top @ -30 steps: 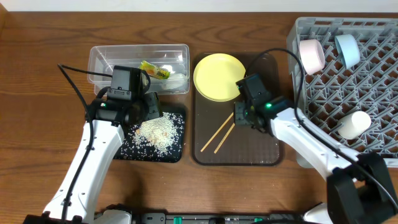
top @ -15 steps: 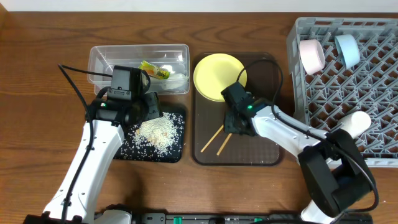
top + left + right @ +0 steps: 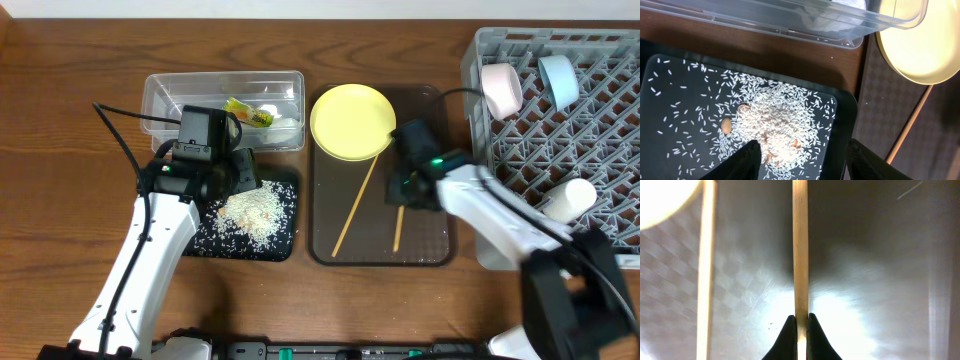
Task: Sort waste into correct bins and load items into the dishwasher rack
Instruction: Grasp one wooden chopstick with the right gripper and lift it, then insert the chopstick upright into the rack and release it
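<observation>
Chopstick (image 3: 800,255) is pinched near its middle btwn the R fingers (image 3: 788,339), which are pressed tight onto it. It runs straight out ahead of them over the brown serving tray (image 3: 425,245); can't tell if it's lifted or resting. 2nd chopstick (image 3: 356,205) lies loose on the same tray, just to the left of those fingers, slanted. Its far end is by the yellow plate (image 3: 350,120).

L fingers (image 3: 747,159) are spread wide w/ nothing btwn them, above the black tray (image 3: 842,125). Rice pile (image 3: 775,117) is just ahead of them. Clear tub (image 3: 170,90) w/ wrapper (image 3: 248,112) is further ahead.

Grey rack (image 3: 600,140) is well off to the right of the R fingers, holding pink bowl (image 3: 500,88), blue bowl (image 3: 560,80) & white cup (image 3: 567,200).
</observation>
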